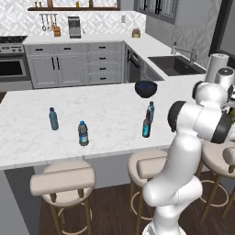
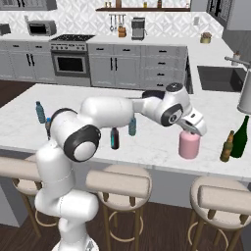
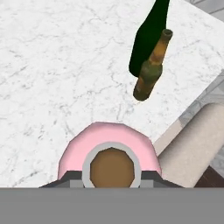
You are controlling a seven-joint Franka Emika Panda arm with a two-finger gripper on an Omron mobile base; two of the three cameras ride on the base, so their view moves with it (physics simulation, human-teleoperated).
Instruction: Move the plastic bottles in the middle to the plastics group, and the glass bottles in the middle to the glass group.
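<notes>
Pink bottle (image 2: 189, 144), olive-green bottle (image 2: 240, 138), brown bottle (image 2: 227, 147), white grey-veined marble counter (image 2: 157, 142).

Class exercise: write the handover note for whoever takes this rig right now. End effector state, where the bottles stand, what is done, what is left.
End effector: shut on the pink bottle, near the counter's front edge.
Glass group: green bottle and a brown bottle, to its right.
Middle: teal-bottomed dark bottle and clear blue bottle.
Plastics group, far left.
Left: set pink by the green bottle, then move the other two.
</notes>
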